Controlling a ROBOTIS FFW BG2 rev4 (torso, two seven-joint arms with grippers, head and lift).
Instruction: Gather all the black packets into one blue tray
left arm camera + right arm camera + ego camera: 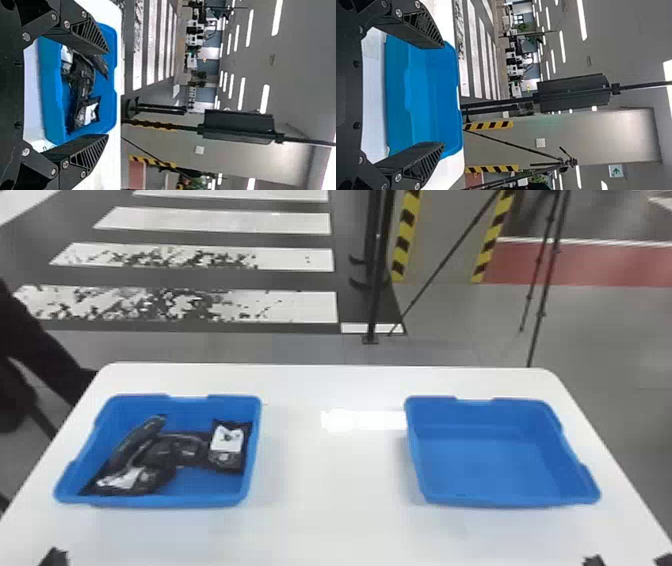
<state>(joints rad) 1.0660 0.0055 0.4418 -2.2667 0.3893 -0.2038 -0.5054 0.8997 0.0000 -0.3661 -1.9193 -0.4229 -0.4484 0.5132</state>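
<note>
Both the left gripper and the right gripper stand spread, unladen, nearer the robot than the left tray. Inside it lie the black packets, so gathering looks finished (though their overlap hides the count). Right of it sits the other tray.

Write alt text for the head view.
Black packets lie in the left blue tray; the right blue tray is empty. The trays stand apart on a white table, with black gripper fingertips at the bottom edge.
</note>
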